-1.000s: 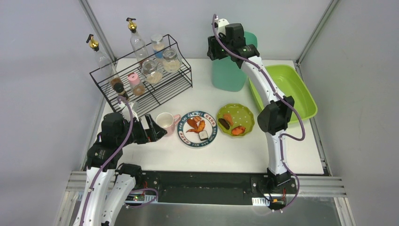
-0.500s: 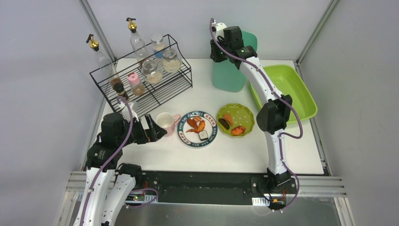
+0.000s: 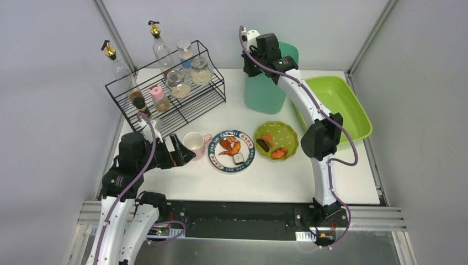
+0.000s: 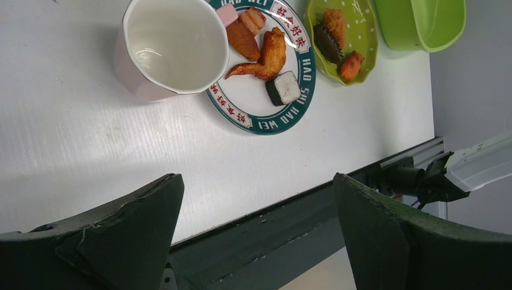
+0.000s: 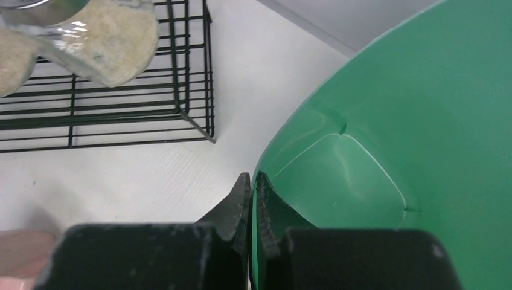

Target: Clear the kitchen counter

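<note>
On the matte kitchen counter (image 3: 265,176), right gripper (image 5: 252,181) pinches the thin-rimmed teal bin (image 5: 392,121); left gripper (image 4: 256,181) gapes wide.

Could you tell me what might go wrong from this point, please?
The right jaws pinch only the thin rim of the green bin, so it could slip or tip if lifted. The mug sits close against the food plate; the open left jaws could nudge the plate when grasping it.

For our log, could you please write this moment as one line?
right gripper shut on teal bin rim | left gripper open near pink mug | round plate, green plate on kitchen counter
</note>
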`<state>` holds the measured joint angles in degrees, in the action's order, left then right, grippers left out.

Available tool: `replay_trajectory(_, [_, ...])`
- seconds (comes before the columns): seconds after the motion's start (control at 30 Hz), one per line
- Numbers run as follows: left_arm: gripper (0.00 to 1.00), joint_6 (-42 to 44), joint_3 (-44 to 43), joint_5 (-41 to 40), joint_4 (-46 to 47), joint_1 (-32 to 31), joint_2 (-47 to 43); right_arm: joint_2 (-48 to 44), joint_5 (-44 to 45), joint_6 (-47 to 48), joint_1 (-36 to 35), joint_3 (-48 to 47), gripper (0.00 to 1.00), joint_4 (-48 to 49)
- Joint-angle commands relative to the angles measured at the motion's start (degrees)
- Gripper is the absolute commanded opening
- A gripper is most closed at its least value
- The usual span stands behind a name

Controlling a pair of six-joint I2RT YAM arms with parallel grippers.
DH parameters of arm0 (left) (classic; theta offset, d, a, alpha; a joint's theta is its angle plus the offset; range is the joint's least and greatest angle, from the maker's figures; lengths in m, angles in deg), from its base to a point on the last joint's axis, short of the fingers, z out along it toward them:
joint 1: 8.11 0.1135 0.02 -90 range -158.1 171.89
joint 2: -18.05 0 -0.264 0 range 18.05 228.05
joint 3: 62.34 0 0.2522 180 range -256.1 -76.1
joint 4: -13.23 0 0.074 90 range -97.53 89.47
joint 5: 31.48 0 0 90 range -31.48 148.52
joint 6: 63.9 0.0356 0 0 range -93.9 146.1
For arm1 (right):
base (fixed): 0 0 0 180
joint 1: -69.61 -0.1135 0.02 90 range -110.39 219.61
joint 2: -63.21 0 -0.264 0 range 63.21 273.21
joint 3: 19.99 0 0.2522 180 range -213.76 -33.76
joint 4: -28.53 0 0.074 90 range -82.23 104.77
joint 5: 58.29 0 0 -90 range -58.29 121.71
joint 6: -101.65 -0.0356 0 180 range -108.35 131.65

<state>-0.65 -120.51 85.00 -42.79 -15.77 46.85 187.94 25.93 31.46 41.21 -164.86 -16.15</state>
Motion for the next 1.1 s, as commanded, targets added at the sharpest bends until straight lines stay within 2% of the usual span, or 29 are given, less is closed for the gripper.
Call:
replay_trajectory(0.0, [0.99, 0.57, 0.18, -0.3, 1.69, 0.28, -0.79, -7.6, -1.48, -0.36, -2.75, 1.06, 0.0, -1.91])
replay_trajectory(0.3, [0.99, 0.49, 0.21, -0.49, 1.74, 0.28, -1.91, -13.13, -5.38, -1.27, -6.62, 6.96, 0.0, -6.57])
replay_trajectory(0.67, [0.99, 0.46, 0.29, -0.6, 1.74, 0.28, -3.16, -19.89, -3.27, -2.64, -12.68, 19.46, 0.0, -4.01])
replay_trajectory(0.83, [0.99, 0.39, 0.41, -0.62, 1.7, 0.28, -3.65, -20.87, -1.9, -4.06, -14.69, 21.38, 0.0, -3.04])
replay_trajectory(0.87, [0.99, 0.4, 0.42, -0.59, 1.74, 0.23, -3.6, -20.75, -1.65, -4.4, -14.82, 21.26, 0.03, -3.19])
replay_trajectory(1.0, [0.99, 0.46, 0.43, -0.62, 1.74, 0.28, -3.52, -20.23, -0.54, -5.88, -15.02, 21.15, 0.38, -3.32])
replay_trajectory(1.07, [0.99, 0.48, 0.37, -0.47, 1.72, 0.27, -3.46, -20.42, 0.23, -6.21, -15.11, 21.12, 0.48, -3.32])
